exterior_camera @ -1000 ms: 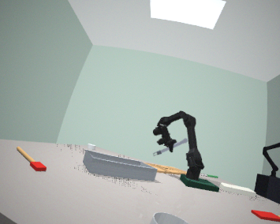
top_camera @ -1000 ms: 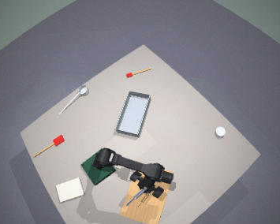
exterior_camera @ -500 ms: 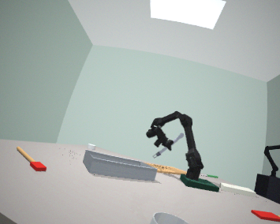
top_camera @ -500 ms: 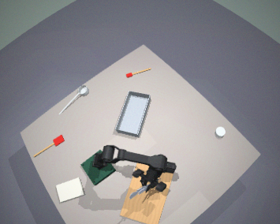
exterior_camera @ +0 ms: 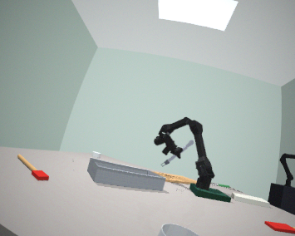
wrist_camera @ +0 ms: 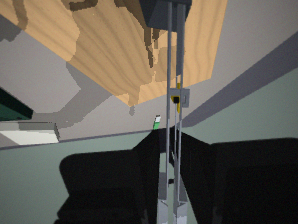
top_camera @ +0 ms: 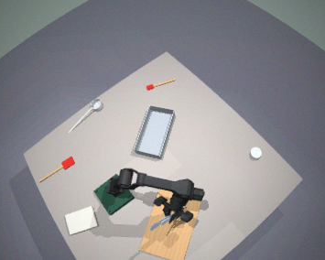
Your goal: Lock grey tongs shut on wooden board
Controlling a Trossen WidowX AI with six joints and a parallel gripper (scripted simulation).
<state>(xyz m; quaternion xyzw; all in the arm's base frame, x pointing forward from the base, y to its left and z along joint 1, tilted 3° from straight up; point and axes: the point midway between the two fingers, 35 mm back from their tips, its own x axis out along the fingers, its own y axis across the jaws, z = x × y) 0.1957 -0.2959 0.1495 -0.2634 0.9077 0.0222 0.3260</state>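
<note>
The grey tongs (top_camera: 160, 223) (exterior_camera: 188, 146) (wrist_camera: 180, 45) are in the air above the wooden board (top_camera: 163, 247) (exterior_camera: 179, 179) (wrist_camera: 100, 45). My gripper (top_camera: 170, 216) (exterior_camera: 178, 154) (wrist_camera: 163, 133) is shut on them, with a finger on each side. Their two arms run close together, almost parallel. The tongs are tilted: the tips point up and the dark hinge end is lower. A small grey and yellow piece (wrist_camera: 177, 99) sits between the arms. Whether the lock has caught cannot be seen. The roasting tin (top_camera: 155, 133) (exterior_camera: 127, 176) holds no tongs.
A green base plate (top_camera: 113, 201) (exterior_camera: 210, 193) carries the arm, beside a white block (top_camera: 81, 221) (exterior_camera: 250, 199). Two red-headed tools (top_camera: 68, 163) (top_camera: 150, 87), a ladle (top_camera: 96, 105) and a white round pot (top_camera: 255, 153) lie farther from the board.
</note>
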